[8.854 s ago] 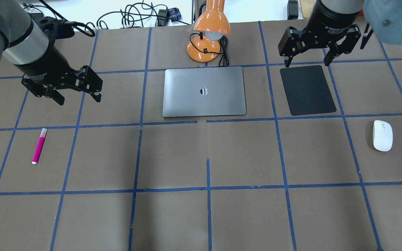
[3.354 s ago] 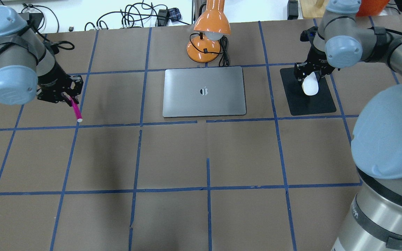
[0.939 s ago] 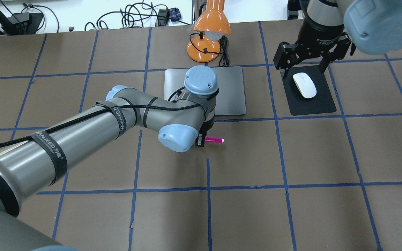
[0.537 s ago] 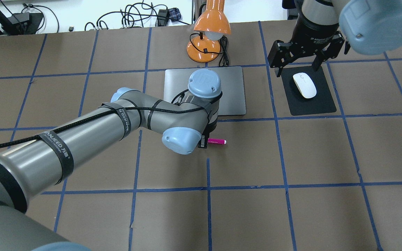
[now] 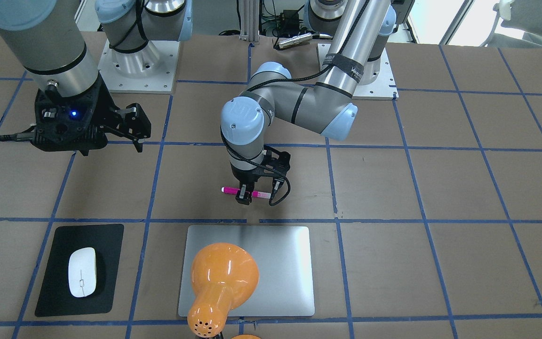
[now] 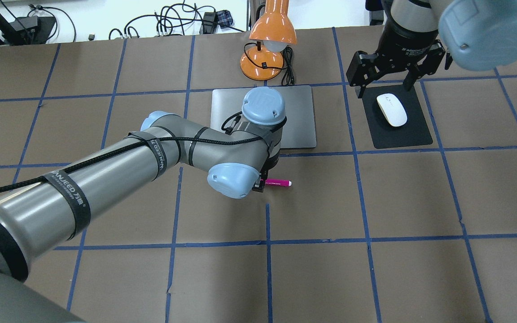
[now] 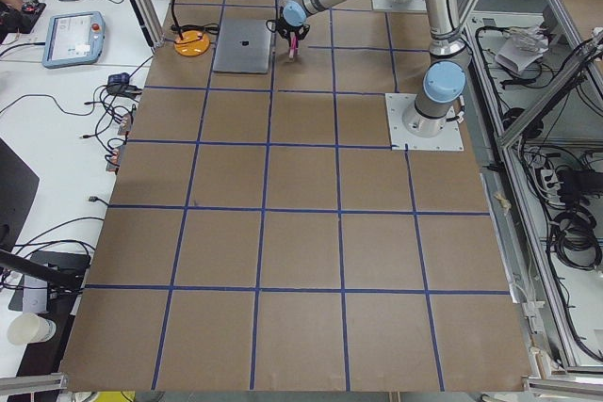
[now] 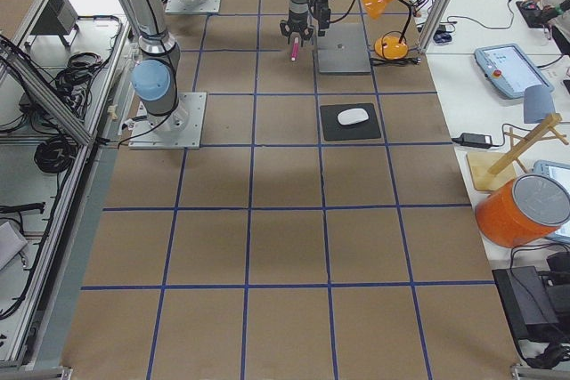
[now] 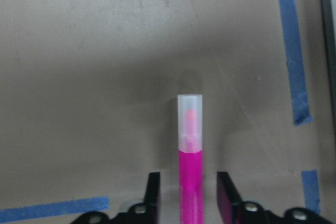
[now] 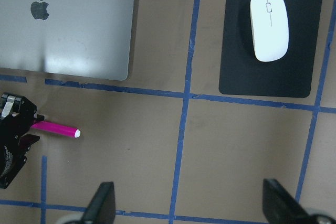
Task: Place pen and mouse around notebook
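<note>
The silver notebook (image 6: 296,116) (image 5: 280,263) lies closed at mid table. On the robot's side of it, close to its edge, lies the pink pen (image 6: 280,183) (image 5: 231,190) (image 9: 190,145) on the table. My left gripper (image 5: 245,195) (image 9: 189,182) stands over the pen, open, with a small gap on each side. The white mouse (image 6: 392,109) (image 10: 269,26) rests on the black mat (image 6: 413,134) to the notebook's right. My right gripper (image 6: 383,87) (image 10: 191,203) hangs open above the bare table on the robot's side of the mat, holding nothing.
An orange desk lamp (image 6: 269,40) (image 5: 221,278) with its cord stands just behind the notebook and overhangs it in the front-facing view. My left arm (image 6: 106,179) stretches across the table's left half. Cables lie beyond the far edge.
Over the last second my left arm shifted slightly right and the pen settled; it has since stayed put. My right gripper moved a little away from the mouse, which stays on the mat.
</note>
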`<state>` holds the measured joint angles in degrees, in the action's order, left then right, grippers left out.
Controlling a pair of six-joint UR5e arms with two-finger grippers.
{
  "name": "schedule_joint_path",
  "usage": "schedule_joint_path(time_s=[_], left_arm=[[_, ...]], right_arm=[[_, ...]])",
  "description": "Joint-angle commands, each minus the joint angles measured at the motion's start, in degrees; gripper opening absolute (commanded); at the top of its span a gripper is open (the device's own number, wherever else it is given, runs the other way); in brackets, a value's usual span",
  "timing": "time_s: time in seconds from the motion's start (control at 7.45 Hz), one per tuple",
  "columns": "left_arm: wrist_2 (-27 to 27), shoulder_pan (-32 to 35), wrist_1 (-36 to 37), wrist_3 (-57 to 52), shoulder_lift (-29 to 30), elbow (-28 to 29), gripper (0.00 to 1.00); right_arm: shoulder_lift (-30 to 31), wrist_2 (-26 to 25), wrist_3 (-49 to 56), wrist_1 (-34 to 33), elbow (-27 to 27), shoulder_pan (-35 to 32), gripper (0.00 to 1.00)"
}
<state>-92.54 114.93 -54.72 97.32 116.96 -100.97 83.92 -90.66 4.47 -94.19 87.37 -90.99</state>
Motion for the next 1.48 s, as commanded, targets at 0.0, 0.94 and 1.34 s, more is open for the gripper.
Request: schedule_joint_path(time_s=[0.0,0.94,1.34], left_arm=[[0.1,-4.8,-0.3,-17.5,-2.6,0.3,1.00],[-0.2,-25.8,-30.4,-80.2,-14.0,14.9,1.00],[-0.4,-26.4,-34.6,-88.2,-18.4,14.1,1.00]], right_arm=[[0.5,0.0,-0.5,-0.2,1.1,0.7,1.00],[0.8,0.0,-0.7,-0.6,1.4,0.6,1.00],[0.7,0.0,-0.8,-0.6,1.4,0.7,1.00]])
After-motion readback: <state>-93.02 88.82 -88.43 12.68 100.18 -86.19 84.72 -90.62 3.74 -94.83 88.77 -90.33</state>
